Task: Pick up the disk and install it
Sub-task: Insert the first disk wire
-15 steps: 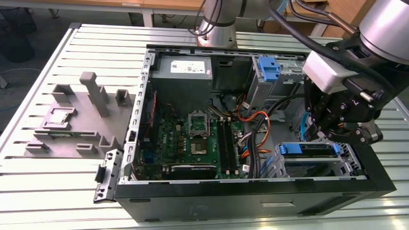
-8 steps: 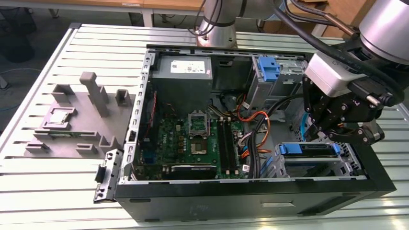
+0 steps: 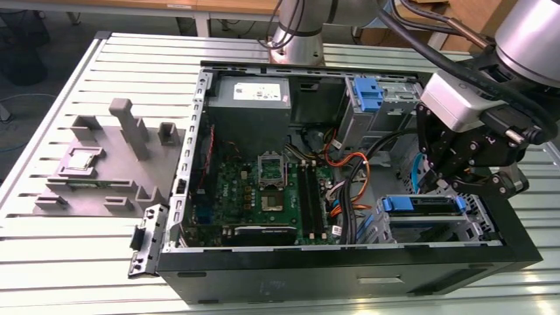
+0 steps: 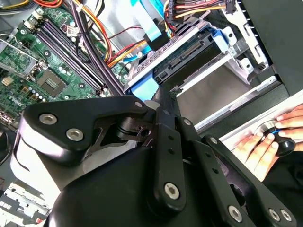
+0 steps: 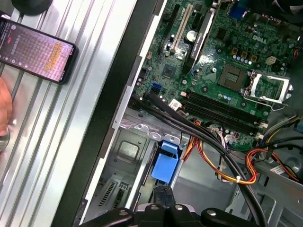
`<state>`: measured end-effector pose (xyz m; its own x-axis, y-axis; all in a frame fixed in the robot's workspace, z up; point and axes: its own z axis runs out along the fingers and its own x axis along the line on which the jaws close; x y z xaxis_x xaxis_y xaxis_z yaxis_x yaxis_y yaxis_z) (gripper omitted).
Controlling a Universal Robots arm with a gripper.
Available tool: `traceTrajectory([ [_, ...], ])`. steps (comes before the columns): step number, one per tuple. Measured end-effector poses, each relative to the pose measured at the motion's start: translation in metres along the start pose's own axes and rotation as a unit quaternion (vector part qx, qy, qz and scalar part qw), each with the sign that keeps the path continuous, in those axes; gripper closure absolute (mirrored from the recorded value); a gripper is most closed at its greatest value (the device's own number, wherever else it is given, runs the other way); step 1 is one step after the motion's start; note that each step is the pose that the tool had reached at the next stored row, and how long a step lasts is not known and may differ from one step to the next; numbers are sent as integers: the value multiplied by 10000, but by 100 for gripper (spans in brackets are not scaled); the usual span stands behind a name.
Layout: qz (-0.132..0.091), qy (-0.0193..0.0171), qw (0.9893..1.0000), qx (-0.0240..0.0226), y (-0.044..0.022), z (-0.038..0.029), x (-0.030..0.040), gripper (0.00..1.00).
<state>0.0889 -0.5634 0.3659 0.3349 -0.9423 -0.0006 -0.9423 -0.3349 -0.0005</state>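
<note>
Disk sits in the metal drive cage at the corner of the open computer case that lies nearest the exterior view's right and the front wall. Its blue bracket faces up and it lies level inside the cage. In the second wrist view the disk shows its dark connector edge between the cage rails. In the first wrist view its blue tab stands out from the cage.

The gripper hangs just above the cage. In both wrist views its fingers are pressed together with nothing between them. The tips are just beside the blue tab, but I cannot tell whether they touch it.

Orange, yellow and black cables run beside the cage, and beyond them the green motherboard covers the case floor. A second blue bracket sits in the bay at the case's far wall, next to the grey power supply.

On the slatted counter, a grey fixture stands by the case's side wall and carries a small silver chip. A person's hand rests on the counter, and a phone lies on it.
</note>
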Motion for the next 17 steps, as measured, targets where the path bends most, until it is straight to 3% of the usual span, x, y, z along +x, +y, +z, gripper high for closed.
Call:
traceTrajectory([
  [17, -1, 3, 10000, -1, -12, -27, 0, 90],
])
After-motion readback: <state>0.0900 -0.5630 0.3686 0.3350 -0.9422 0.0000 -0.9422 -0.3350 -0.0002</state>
